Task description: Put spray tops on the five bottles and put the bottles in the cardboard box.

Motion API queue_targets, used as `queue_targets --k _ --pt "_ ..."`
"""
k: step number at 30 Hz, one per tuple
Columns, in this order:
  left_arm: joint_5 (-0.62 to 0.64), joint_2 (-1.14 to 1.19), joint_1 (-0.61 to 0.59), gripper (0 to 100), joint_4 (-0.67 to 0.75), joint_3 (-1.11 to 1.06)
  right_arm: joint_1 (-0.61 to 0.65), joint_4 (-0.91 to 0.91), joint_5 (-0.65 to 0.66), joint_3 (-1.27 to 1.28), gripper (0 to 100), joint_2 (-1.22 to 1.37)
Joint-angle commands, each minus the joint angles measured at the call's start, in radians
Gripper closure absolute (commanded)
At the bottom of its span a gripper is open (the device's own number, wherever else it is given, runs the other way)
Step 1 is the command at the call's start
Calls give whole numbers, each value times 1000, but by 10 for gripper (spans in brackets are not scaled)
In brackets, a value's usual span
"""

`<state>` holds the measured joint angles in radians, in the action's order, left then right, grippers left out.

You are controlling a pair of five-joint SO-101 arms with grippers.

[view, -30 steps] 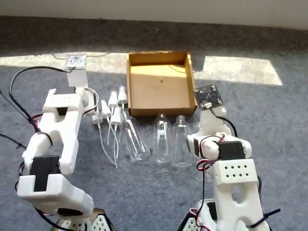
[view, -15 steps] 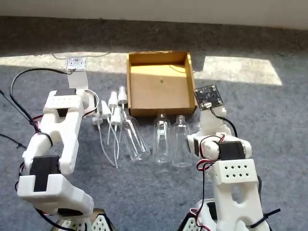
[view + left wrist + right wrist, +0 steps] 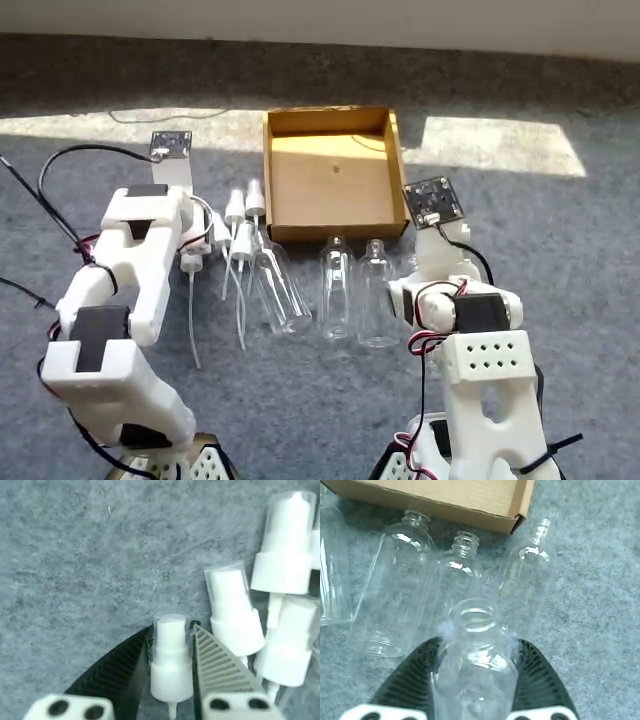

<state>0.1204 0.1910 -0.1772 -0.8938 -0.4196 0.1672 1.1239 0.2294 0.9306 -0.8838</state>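
Observation:
My left gripper (image 3: 171, 627) is shut on a white spray top (image 3: 171, 665); in the high view its thin tube (image 3: 192, 325) trails over the carpet below the left gripper (image 3: 192, 258). Four more spray tops (image 3: 235, 612) lie clustered just beside it. My right gripper (image 3: 479, 642) is shut on a clear bottle (image 3: 472, 672), neck open and pointing toward the cardboard box (image 3: 335, 175). Three other clear bottles (image 3: 395, 590) (image 3: 457, 575) (image 3: 527, 580) lie ahead of it by the box's front wall, without tops.
The box is open and has nothing in it. One more bottle (image 3: 275, 285) lies tilted next to the spray tops (image 3: 240, 225). Arm cables loop at the far left (image 3: 50, 200). Grey carpet lies open to the right of the box.
My left gripper has drawn one spray top out of the cluster, to the left and nearer the arm's base; its tube now trails apart from the others. The right arm has kept still.

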Motion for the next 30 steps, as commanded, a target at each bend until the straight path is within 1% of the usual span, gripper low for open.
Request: queue_targets --k 1,4,6,8,12,14,17,20,23,25,27,30 --pt "2 -5 25 963 -18 30 10 -8 -9 -8 994 -21" --pt "5 -10 19 998 -25 35 10 -8 -9 -10 994 -21" --pt "6 -38 13 997 -37 70 10 -8 -9 -12 994 -21" --pt "6 -99 -4 997 -106 120 12 -18 -9 -25 994 -22" --pt "6 -311 -4 997 -284 245 38 -36 -11 -120 994 -22" --pt "8 -443 8 997 -351 291 71 -36 -11 -147 994 -22" --pt "9 -656 62 997 -393 323 136 -56 -11 -157 995 -24" --pt "28 -872 147 997 -390 325 186 -180 -17 -139 995 -87" --pt "84 -1041 249 995 -382 325 197 -277 -17 -1 995 -229" --pt "98 -1082 334 995 -328 323 214 -352 -17 90 995 -357" --pt "100 -1084 404 995 -255 326 237 -390 -17 193 995 -487" --pt "100 -1076 495 995 -89 305 283 -407 -12 337 995 -671"
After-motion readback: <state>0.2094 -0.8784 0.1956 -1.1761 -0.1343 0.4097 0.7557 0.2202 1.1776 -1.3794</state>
